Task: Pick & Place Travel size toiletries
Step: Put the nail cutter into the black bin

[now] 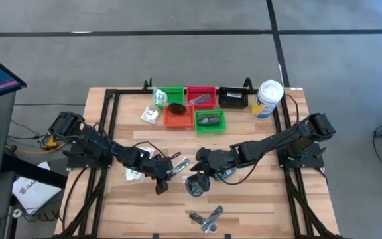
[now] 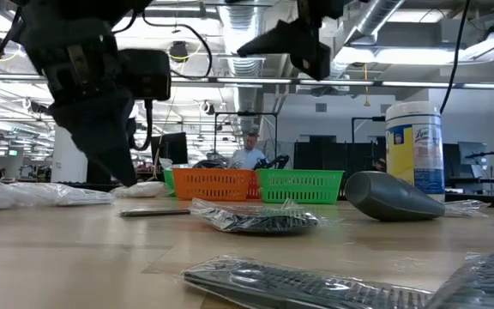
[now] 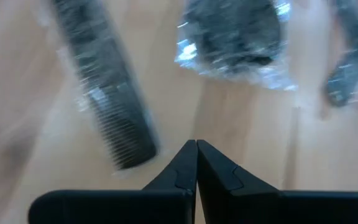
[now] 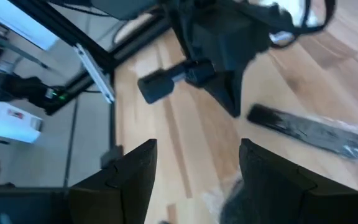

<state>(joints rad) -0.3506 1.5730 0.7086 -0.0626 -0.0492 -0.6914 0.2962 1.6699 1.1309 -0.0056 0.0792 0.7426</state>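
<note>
Toiletries lie scattered over the wooden counter (image 1: 257, 192), and the round black piece in crinkled plastic (image 1: 195, 186) near the counter's middle serves as the landmark. The left hand (image 1: 161, 188) hangs just to the left of that piece, its two fingers pressed together with nothing between them; its wrist view shows the closed tips (image 3: 196, 149) above bare wood. A wrapped black comb (image 3: 104, 106) lies just beyond those tips, and the round piece (image 3: 235, 37) lies past it. The right hand (image 1: 201, 164) hovers just behind the round piece, on its far side, jaws standing fairly wide and empty; between its dark fingers (image 4: 135, 168) wood shows, with part of a dark plastic-wrapped piece by the right-hand finger. The same dark comb in plastic (image 4: 306, 132) lies ahead of it, beside the left arm's closed hand (image 4: 229, 102).

Nearer the front edge than the round piece, two slim silvery packets (image 1: 206, 218) lie crossed. To its left, a clear packet with white contents (image 1: 132, 174) rests by the left arm. Well behind it stand the green (image 1: 170, 97), red (image 1: 201, 97), black (image 1: 231, 98) and orange (image 1: 178, 117) trays, with a second green tray (image 1: 210, 120) holding a dark grey oval (image 1: 209, 121). A white canister (image 1: 268, 98) stands beside the black tray.
</note>
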